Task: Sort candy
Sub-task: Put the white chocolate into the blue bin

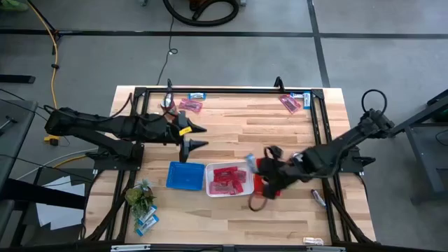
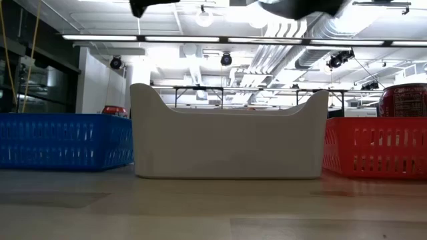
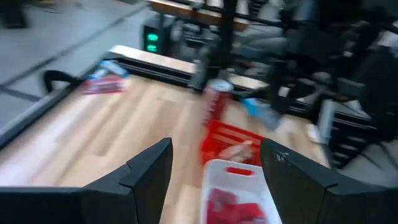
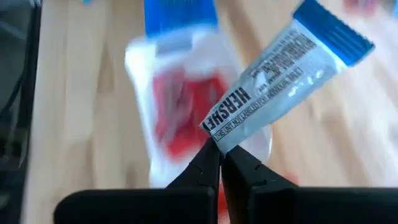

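Nearest the front edge of the table (image 1: 294, 217), a few blue-and-white bars (image 1: 147, 222) lie beside a small green plant (image 1: 140, 196) at the near left, and another wrapped sweet (image 1: 318, 198) lies alone at the near right. Just beyond these stand three trays in a row: a blue tray (image 1: 185, 176) on the left, a white tray (image 1: 229, 180) in the middle holding red packets (image 1: 225, 179), and a red tray (image 1: 262, 185) on the right, which the right arm partly covers. The right gripper (image 4: 220, 163) has its fingers pinched together on the corner of one candy bar (image 4: 280, 81), a silver-white wrapper with dark lettering and a crimped blue end, held tilted above the white tray; in the high view the bar (image 1: 249, 162) shows at the gripper's tip (image 1: 269, 155), just beyond the trays. The right arm reaches in low from the table's right side, stretched leftward over the red tray. The left gripper (image 1: 197, 136) hangs over the middle-left of the table, beyond the blue tray, its fingers (image 3: 149, 171) standing well apart with nothing between them, the arm extended from the left side. The wood between the trays and the far edge is bare. Along the far edge, pink packets (image 1: 190, 106) with a blue-and-white bar lie at the left, and more pink candy (image 1: 290, 103) at the far right corner.
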`<state>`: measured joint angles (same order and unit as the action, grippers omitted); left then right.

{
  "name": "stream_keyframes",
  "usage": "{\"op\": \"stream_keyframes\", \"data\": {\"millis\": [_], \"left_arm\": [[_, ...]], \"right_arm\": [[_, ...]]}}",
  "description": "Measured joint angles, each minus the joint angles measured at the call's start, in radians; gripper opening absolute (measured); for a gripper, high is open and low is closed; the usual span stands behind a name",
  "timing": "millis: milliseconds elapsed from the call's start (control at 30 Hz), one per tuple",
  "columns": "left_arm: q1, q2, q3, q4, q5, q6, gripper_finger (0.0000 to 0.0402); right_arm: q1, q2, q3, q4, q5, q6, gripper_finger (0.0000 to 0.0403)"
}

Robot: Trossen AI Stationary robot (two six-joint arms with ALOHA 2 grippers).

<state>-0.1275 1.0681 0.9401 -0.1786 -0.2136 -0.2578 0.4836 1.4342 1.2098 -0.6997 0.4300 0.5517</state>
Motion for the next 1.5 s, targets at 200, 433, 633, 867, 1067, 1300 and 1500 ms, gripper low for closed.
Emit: {"op": "stream_keyframes", "data": {"millis": [200, 433, 633, 867, 1067, 1300, 1500], "left_arm": [[-0.045, 0.116, 0.0, 0.156, 0.03, 0.031, 0.023], [-0.058, 0.171, 0.0, 0.277, 0.019, 0.014, 0.023], [-0.056, 0.171, 0.0, 0.303, -0.038, -0.029, 0.023], [-0.057, 0.18, 0.001, 0.439, -0.012, -0.049, 0.023], [-0.056, 0.215, -0.001, 0.456, -0.021, -0.054, 0.023], [-0.057, 0.283, 0.001, 0.58, -0.069, -0.046, 0.0217], [-0.056, 0.293, 0.005, 0.58, -0.079, -0.026, 0.011]], "right_arm": [[-0.138, 0.056, 0.0, 0.286, 0.007, -0.321, 0.0], [-0.186, 0.053, 0.038, 0.336, 0.017, -0.472, 0.0], [-0.185, 0.051, 0.085, 0.355, 0.023, -0.572, 0.0], [-0.192, 0.052, 0.09, 0.368, 0.04, -0.626, 0.0], [-0.189, 0.052, 0.09, 0.418, 0.036, -0.647, 0.0], [-0.189, 0.052, 0.09, 0.404, 0.032, -0.646, 0.0], [-0.189, 0.052, 0.09, 0.391, 0.031, -0.639, 0.0]]}}
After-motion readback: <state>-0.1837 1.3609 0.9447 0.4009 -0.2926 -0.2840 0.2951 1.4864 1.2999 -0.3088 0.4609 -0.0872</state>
